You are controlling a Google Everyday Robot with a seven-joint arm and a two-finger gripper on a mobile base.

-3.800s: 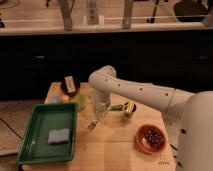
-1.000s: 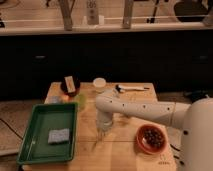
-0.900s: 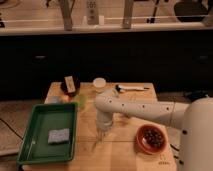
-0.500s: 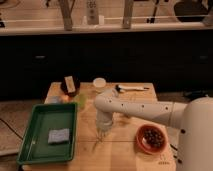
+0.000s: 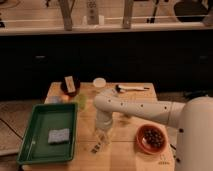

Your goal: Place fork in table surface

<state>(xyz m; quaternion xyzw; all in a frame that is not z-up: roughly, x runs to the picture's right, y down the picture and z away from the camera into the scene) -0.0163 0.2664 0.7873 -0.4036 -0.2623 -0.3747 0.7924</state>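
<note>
The gripper (image 5: 102,141) points down just above the desk (image 5: 125,155), right of the tray (image 5: 30,150). Whether it is open, I cannot tell. The fork lies in view just in front of it.

Dim, warm room light; my feed is soft and grainy all over.

The gripper (image 5: 102,137) hangs over the table surface (image 5: 125,152) near its front edge, blurred; brightest band lies beyond the back edge, darkness beneath it.
</note>
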